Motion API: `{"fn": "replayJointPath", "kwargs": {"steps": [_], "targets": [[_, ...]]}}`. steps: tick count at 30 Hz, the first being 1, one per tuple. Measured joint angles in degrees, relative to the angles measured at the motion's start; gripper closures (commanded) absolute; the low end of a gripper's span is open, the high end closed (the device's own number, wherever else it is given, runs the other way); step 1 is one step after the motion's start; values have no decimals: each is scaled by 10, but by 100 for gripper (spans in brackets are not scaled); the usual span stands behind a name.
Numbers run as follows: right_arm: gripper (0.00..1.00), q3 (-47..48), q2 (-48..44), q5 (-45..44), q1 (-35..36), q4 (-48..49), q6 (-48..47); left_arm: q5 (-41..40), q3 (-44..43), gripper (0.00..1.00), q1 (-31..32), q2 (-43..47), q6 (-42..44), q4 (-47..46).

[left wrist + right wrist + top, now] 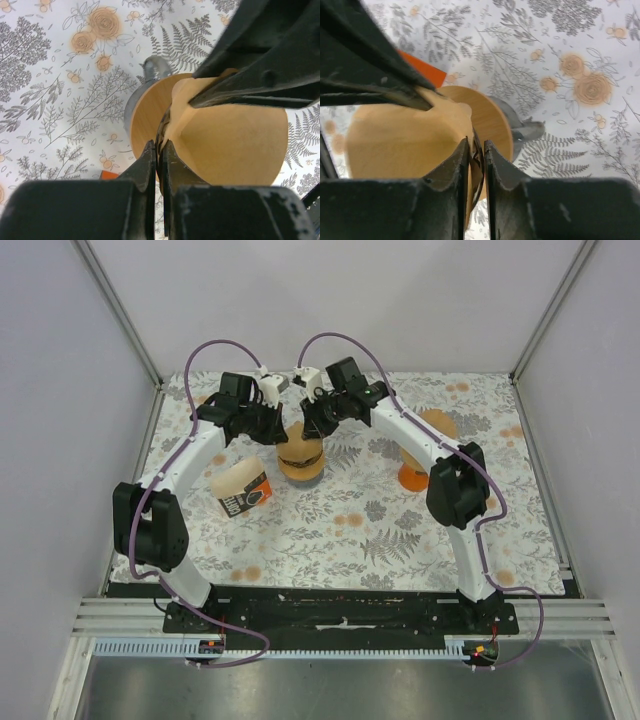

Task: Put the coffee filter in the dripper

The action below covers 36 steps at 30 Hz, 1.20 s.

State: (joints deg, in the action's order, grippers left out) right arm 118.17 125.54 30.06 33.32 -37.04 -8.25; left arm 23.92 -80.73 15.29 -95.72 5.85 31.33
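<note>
The tan paper coffee filter (300, 452) sits as an open cone in the dripper (300, 472) at the middle back of the table. In the left wrist view the filter (235, 145) fills the dripper's wood-coloured ring (147, 115), whose grey handle (154, 67) sticks out behind. My left gripper (159, 145) is shut on the filter's near edge at the dark rim. My right gripper (476, 142) is opening at the opposite edge of the filter (405, 135), beside the ring (497, 122). Both grippers (282, 432) (312, 428) meet over the dripper from either side.
A pack of filters (240, 490) lies on its side, left of the dripper. An orange object (413, 477) and a brown disc (437, 423) stand to the right, under my right arm. The flowered table cloth (350, 530) runs to grey walls.
</note>
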Motion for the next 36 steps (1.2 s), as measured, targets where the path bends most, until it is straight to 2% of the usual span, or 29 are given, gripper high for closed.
{"fn": "replayJointPath", "kwargs": {"steps": [2, 5, 7, 13, 14, 17, 18, 19, 21, 22, 32, 36], "targets": [[50, -11, -1, -8, 0, 10, -6, 3, 0, 98, 1, 0, 0, 1], [50, -33, -1, -19, 2, 18, -11, 5, 0, 98, 5, 0, 0, 0], [59, -44, -1, -21, 2, 23, -14, 6, 0, 98, 6, 0, 0, 0], [97, -47, 0, -10, 4, 29, -8, 7, -2, 98, 8, -1, 0, 4], [100, -47, -2, -4, 4, 31, 5, 8, -3, 98, 7, 0, 0, 9], [100, -51, -10, 2, -2, 38, 9, 13, -7, 98, 8, 2, 1, 3], [92, -53, -10, 3, -2, 40, 9, 13, -7, 98, 9, 1, 0, 3], [75, -56, -11, 3, -2, 41, 7, 13, -7, 98, 9, 1, 1, 4], [54, -61, -13, 3, -2, 42, 2, 13, -7, 98, 9, 0, 1, 5], [48, -63, -13, -2, -2, 45, -2, 14, -7, 98, 9, 0, 1, 5], [14, -89, -47, -33, -2, 52, -16, 18, -7, 98, 10, -2, 1, 3], [7, -101, -90, -34, -6, 54, -28, 18, -7, 98, 10, -2, 1, 3]]}}
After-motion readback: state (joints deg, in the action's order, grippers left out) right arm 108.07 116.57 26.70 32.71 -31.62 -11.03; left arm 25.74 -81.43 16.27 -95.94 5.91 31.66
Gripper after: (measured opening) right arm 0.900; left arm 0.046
